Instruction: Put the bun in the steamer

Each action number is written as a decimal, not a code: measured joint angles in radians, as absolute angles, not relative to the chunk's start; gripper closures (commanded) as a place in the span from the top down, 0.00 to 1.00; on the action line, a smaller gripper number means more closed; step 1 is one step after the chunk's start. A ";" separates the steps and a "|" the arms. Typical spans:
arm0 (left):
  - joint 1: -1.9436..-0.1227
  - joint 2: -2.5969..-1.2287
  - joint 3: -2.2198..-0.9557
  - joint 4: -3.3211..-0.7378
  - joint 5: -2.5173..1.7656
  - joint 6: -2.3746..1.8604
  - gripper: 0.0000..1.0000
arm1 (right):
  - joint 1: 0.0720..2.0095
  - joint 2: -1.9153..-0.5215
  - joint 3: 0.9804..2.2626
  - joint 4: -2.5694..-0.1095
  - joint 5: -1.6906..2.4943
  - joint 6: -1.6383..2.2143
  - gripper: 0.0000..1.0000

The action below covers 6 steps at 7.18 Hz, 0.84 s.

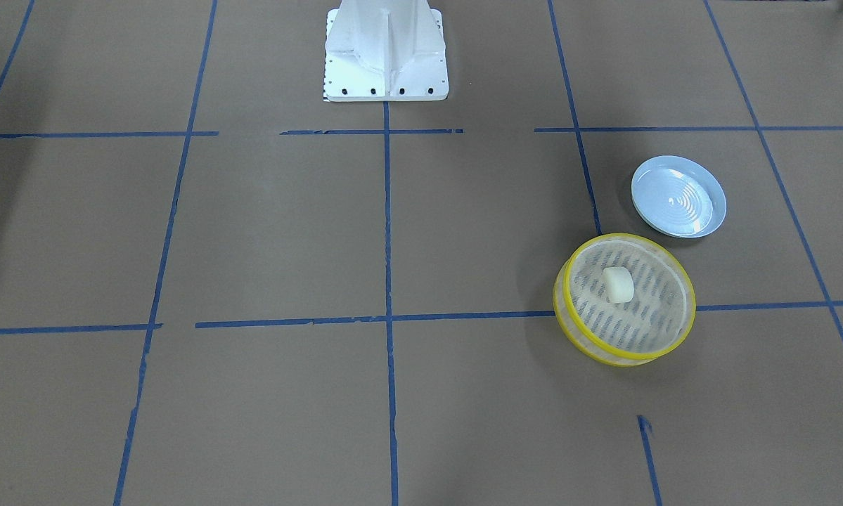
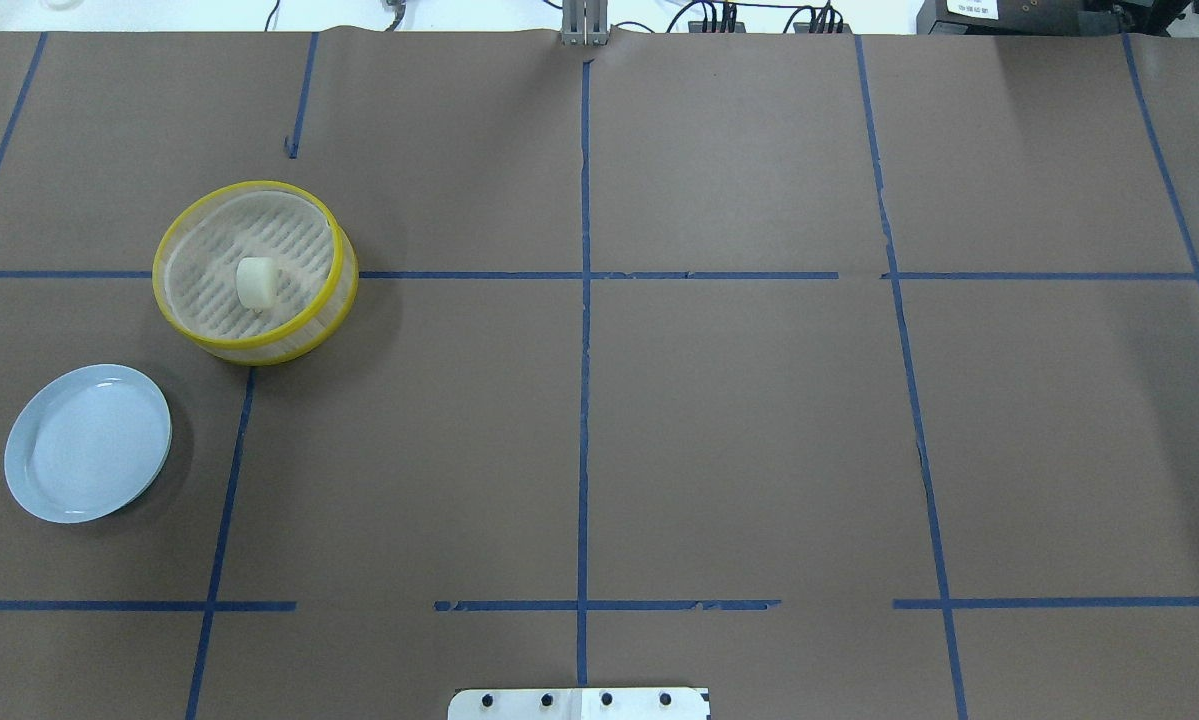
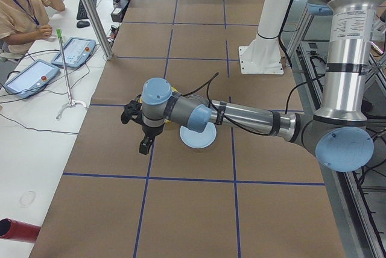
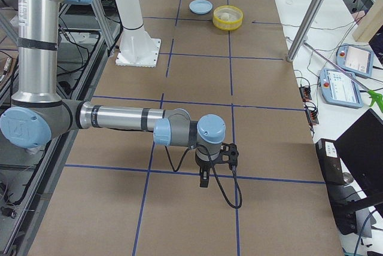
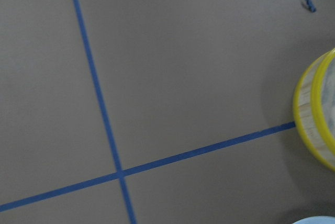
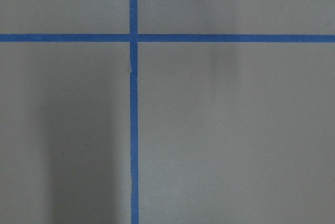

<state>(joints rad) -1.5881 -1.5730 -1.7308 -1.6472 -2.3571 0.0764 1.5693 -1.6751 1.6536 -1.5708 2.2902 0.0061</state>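
Observation:
The cream-white bun (image 1: pixel 618 284) lies inside the yellow-rimmed steamer (image 1: pixel 625 239), near the middle of its slotted base. Both also show in the overhead view: the bun (image 2: pixel 257 283) in the steamer (image 2: pixel 249 187) at the left. The left wrist view catches only the steamer's edge (image 5: pixel 316 111) at its right side. My left gripper (image 3: pixel 143 147) hangs above the table beside the steamer and shows only in the exterior left view. My right gripper (image 4: pixel 203 182) hangs over bare table far from the steamer (image 4: pixel 228 18). Both are open.
An empty pale blue plate (image 2: pixel 89 443) sits next to the steamer, also seen from the front (image 1: pixel 678 197). The white robot base (image 1: pixel 386 53) stands at the table's middle edge. Brown paper with blue tape lines covers the table. An operator (image 3: pixel 21 5) sits beyond it.

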 measured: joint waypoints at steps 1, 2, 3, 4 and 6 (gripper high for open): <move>-1.612 -1.548 -1.750 -1.573 -2.369 0.100 1.00 | 1.569 -1.675 1.654 -1.571 2.290 0.006 1.00; -1.620 -1.526 -1.758 -1.539 -2.373 0.109 1.00 | 1.569 -1.675 1.654 -1.571 2.290 0.006 1.00; -1.623 -1.515 -1.754 -1.526 -2.374 0.113 1.00 | 1.569 -1.675 1.654 -1.571 2.290 0.006 1.00; -1.623 -1.502 -1.749 -1.521 -2.375 0.113 1.00 | 1.569 -1.675 1.654 -1.571 2.290 0.006 1.00; -1.622 -1.473 -1.751 -1.524 -2.377 0.109 1.00 | 1.569 -1.675 1.654 -1.571 2.290 0.006 1.00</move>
<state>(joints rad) -1.6222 -1.4732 -1.7505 -1.5243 -2.3767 0.1091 1.5693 -1.6751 1.6536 -1.5708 2.2902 0.0062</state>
